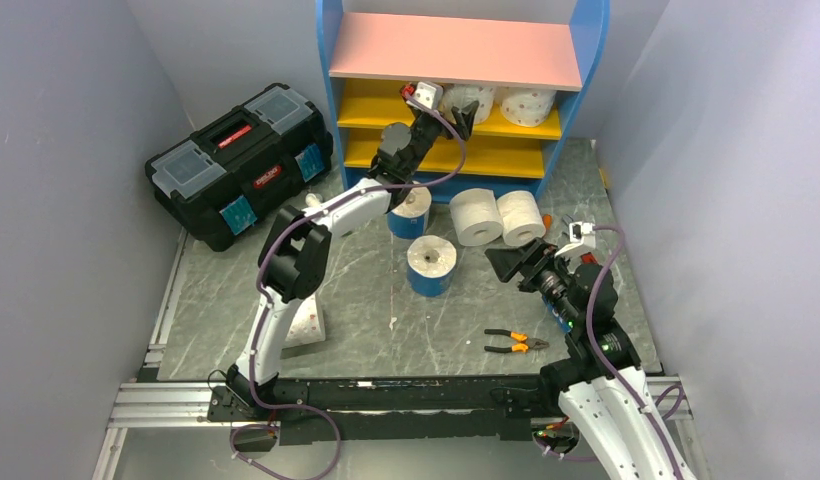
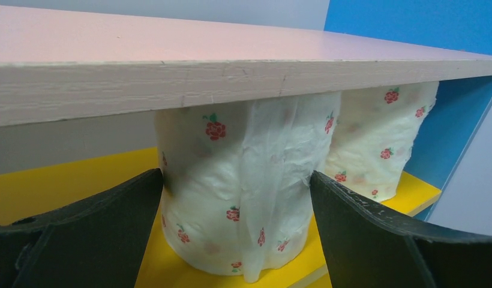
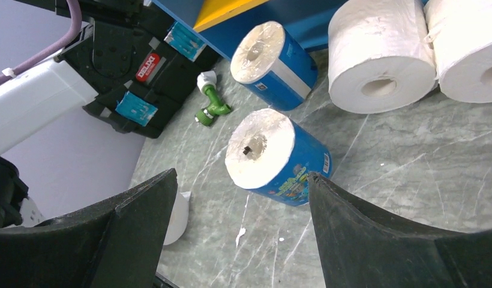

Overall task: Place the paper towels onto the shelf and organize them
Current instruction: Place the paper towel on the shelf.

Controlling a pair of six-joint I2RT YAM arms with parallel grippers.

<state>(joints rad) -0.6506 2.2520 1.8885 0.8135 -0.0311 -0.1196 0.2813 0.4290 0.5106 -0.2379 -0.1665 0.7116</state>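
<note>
Left hand (image 1: 464, 112), overhead view: under the pink top board (image 1: 456, 50) of the shelf (image 1: 329, 60), at the flowered roll (image 1: 473, 97) on the upper yellow board (image 1: 371, 108). A second flowered roll (image 1: 529, 104) stands just to its right. Right hand (image 1: 513, 265): low over the surface (image 1: 366, 300), fingers spread, nothing held. In front of the shelf are two plain white rolls (image 1: 478, 215) touching side by side, a far blue roll (image 1: 412, 210) and a near blue roll (image 1: 431, 263). Black toolbox (image 1: 241, 165) left of the shelf. Pliers (image 1: 514, 343) near my right arm.

Left wrist view: my left hand (image 2: 237, 180) is open around the flowered roll (image 2: 231, 234), one of the fingers (image 2: 111, 222) at each side. The roll is upright, base on the upper yellow board (image 2: 69, 180), top just under the pink top board (image 2: 171, 78). The second flowered roll (image 2: 381, 138) is behind it to the right, by the blue side wall.

Right wrist view: my right hand (image 3: 242, 180) is released, fingers (image 3: 381, 234) wide apart and empty. Beyond them on the surface (image 3: 411, 156) are the near blue roll (image 3: 279, 159), the far blue roll (image 3: 273, 60), the plain white rolls (image 3: 381, 57), the black toolbox (image 3: 135, 72) and a small green-and-white item (image 3: 210, 105).
</note>
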